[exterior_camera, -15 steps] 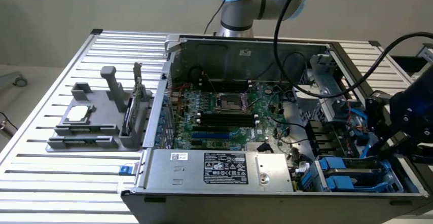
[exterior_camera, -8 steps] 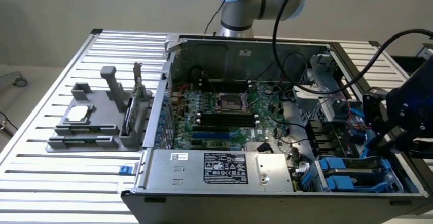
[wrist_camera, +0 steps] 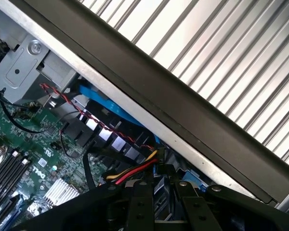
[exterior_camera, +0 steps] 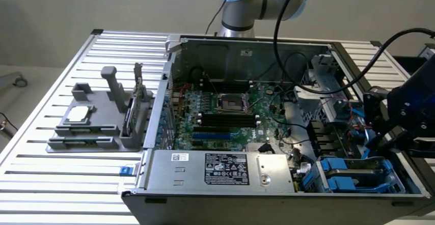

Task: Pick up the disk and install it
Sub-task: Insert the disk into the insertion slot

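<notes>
One black claw [exterior_camera: 398, 136] hangs over the open computer case [exterior_camera: 272, 208] at its wall on the exterior view's right, just above the drive bays. Can't tell if it is open or gripping anything. Disk [exterior_camera: 358, 172], grey with a blue frame, lies in the near-corner bay beside the power supply [exterior_camera: 217, 169].

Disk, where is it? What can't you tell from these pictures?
1. Wrist view: the black gripper covers what is under it. A blue piece peeks through, maybe the disk.
2. Exterior view: the picture's right edge cuts the gripper off, hiding anything held.
3. Exterior view: the black label is too small to read.
</notes>
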Controlling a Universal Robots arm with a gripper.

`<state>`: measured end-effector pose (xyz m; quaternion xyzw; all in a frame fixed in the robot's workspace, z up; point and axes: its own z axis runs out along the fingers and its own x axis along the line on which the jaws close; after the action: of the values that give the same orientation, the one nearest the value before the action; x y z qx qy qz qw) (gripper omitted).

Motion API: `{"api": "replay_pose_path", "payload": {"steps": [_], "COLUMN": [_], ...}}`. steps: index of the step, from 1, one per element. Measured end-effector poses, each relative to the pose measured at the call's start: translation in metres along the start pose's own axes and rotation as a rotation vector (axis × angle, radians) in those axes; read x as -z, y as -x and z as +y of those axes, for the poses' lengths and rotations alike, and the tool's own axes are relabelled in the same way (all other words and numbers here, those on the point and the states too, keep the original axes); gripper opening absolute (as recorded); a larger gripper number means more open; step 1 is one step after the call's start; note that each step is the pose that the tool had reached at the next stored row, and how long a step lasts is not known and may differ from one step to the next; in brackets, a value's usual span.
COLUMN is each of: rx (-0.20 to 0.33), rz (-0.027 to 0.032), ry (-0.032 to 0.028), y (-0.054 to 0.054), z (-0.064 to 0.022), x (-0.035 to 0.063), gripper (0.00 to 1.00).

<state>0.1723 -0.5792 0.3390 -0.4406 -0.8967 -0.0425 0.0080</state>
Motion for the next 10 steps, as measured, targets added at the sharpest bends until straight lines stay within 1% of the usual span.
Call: {"api": "replay_pose_path", "payload": {"steps": [7, 8, 9, 10], "rx": [0.009, 0.01, 0.011, 0.011], "rz": [0.0017, 0.002, 0.0022, 0.0024], "ry": [-0.0017, -0.0019, -0.0021, -0.0024], "y": [0.0005, 0.0006, 0.0006, 0.0006], "z": [0.0007, 0.0008, 0.0008, 0.0008], "x": [0.0004, 0.0004, 0.0004, 0.0004], "gripper": [0.23, 0.25, 0.25, 0.31]}}
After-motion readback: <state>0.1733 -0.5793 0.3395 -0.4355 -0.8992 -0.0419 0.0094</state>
